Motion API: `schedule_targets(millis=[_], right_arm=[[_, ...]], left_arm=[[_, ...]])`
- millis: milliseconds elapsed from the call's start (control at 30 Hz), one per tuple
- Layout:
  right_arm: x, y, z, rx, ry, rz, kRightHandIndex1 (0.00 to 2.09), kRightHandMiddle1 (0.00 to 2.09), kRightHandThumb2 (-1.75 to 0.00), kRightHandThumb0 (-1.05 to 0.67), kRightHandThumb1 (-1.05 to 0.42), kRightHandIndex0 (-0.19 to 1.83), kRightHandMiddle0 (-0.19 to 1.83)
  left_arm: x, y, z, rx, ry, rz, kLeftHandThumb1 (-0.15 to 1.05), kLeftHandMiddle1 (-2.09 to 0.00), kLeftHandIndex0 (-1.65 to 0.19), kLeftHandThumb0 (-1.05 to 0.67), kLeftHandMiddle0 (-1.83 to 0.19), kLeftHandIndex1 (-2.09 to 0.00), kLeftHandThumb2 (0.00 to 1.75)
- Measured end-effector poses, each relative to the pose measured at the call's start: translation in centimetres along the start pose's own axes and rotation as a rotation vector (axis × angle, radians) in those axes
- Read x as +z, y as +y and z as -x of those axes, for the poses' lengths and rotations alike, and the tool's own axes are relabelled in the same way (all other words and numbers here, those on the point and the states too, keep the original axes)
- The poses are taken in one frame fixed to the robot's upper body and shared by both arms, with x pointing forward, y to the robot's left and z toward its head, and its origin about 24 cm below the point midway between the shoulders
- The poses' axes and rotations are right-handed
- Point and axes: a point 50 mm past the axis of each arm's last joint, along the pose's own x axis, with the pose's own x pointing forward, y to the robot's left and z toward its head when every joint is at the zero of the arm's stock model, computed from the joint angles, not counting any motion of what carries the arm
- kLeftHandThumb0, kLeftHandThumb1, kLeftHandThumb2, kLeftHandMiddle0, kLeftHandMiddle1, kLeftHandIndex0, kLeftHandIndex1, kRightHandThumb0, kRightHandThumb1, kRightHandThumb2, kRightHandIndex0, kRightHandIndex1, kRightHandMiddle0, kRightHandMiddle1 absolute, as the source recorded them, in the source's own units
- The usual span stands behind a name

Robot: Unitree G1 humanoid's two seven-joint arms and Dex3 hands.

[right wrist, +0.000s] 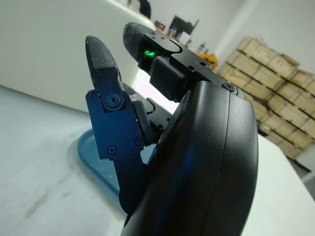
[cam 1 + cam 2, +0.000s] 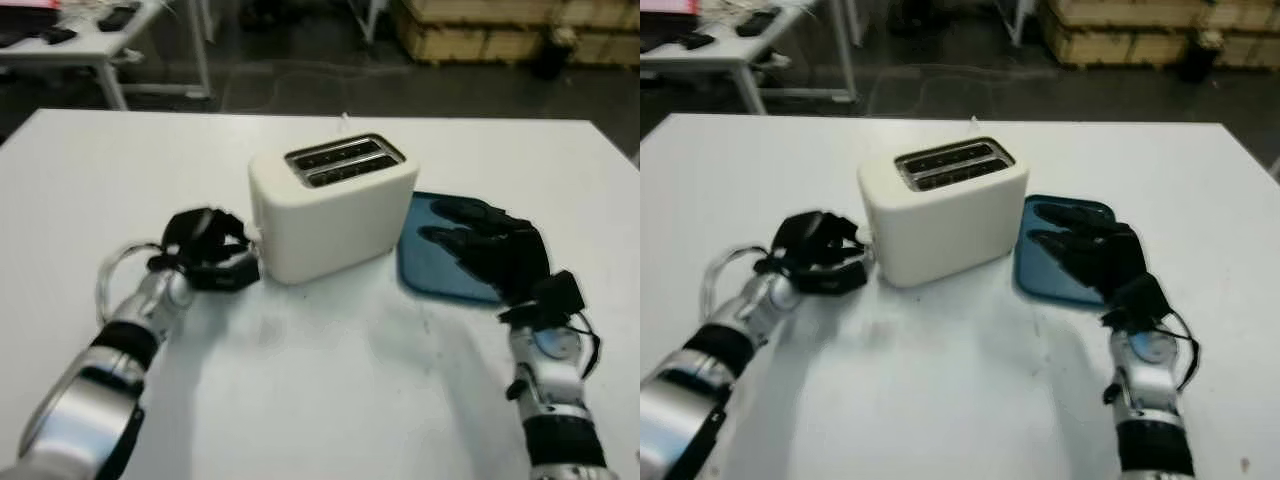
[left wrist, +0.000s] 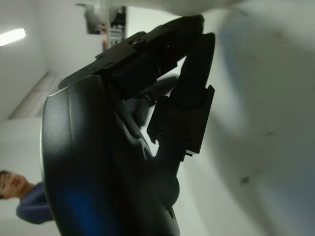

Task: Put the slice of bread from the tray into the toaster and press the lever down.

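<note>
Two black three-finger hands worked over the plain white table (image 2: 330,400). Nearest, on the left, the left hand (image 2: 205,250) sat with its fingers curled in and clasping nothing, its fingertips just beside the toaster's left end; whether they actually touched the wall was hard to judge. On the right, the right hand (image 2: 490,245) hovered above the one flat blue plastic tray (image 2: 425,265), its fingers released and holding nothing; the right wrist view showed the tray's rim just below the fingers (image 1: 106,105).

Between the two hands stood a single cream-white rectangular toaster (image 2: 335,210) with two dark slots on top, turned slightly askew. The tray lay just beside its right end, and the right hand covered much of the tray's surface. No slice of bread could be made out on the visible blue part or standing above the slots.

Farther back, beyond the table's far edge, one grey side table (image 2: 90,45) stood at the far left with dark objects on it, and stacked wooden pallets (image 2: 500,30) stood at the far right. A person (image 3: 22,196) appeared in the left wrist view.
</note>
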Motion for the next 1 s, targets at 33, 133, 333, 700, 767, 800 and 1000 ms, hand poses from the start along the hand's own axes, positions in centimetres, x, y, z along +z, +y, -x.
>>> schedule_targets(millis=[33, 133, 333, 700, 767, 800, 1000], right_arm=[[0.0, 0.1, 0.0, 0.006, 0.0, -0.001, 0.0, 0.0, 0.0, -0.46, -0.84, 1.11, 1.04], [0.0, 0.1, 0.0, 0.007, -0.001, -0.003, 0.0, 0.0, 0.0, -0.44, -0.84, 1.1, 1.05], [0.0, 0.1, 0.0, 0.006, 0.0, -0.003, 0.01, 0.0, 0.0, -0.43, -0.84, 1.12, 1.04], [0.0, 0.1, 0.0, 0.006, 0.0, -0.003, 0.01, 0.0, 0.0, -0.45, -0.85, 1.12, 1.05], [0.0, 0.1, 0.0, 0.006, 0.0, -0.003, 0.0, 0.0, 0.0, -0.46, -0.85, 1.11, 1.03], [0.0, 0.1, 0.0, 0.006, 0.001, -0.004, 0.0, 0.0, 0.0, -0.46, -0.85, 1.11, 1.03], [0.8, -0.8, -0.7, 0.017, -0.015, 0.045, 0.01, 0.0, 0.0, -0.41, -0.85, 1.11, 1.01]], left_arm=[[0.0, -0.1, 0.0, -0.004, 0.003, -0.002, 0.92, -0.95, -1.09, -0.28, -0.78, -0.01, 0.14], [-0.1, -0.5, 0.0, -0.024, 0.01, -0.015, 0.92, -0.93, -1.06, -0.28, -0.74, 0.0, 0.15], [0.1, -0.5, -0.1, -0.027, 0.003, -0.019, 0.92, -0.93, -1.05, -0.28, -0.73, -0.01, 0.17], [0.1, -0.3, 0.5, -0.005, -0.02, 0.005, 0.92, -0.94, -1.08, -0.32, -0.77, -0.02, 0.17], [0.0, 0.2, 0.8, -0.004, -0.033, 0.005, 0.92, -1.0, -1.11, -0.33, -0.79, -0.03, 0.21], [-0.1, 0.6, 1.1, -0.009, -0.038, 0.015, 0.92, -1.05, -1.12, -0.34, -0.79, -0.04, 0.21], [-0.5, 3.2, 4.3, -0.047, -0.093, 0.109, 0.92, -1.21, -1.14, -0.36, -0.74, -0.05, 0.17]])
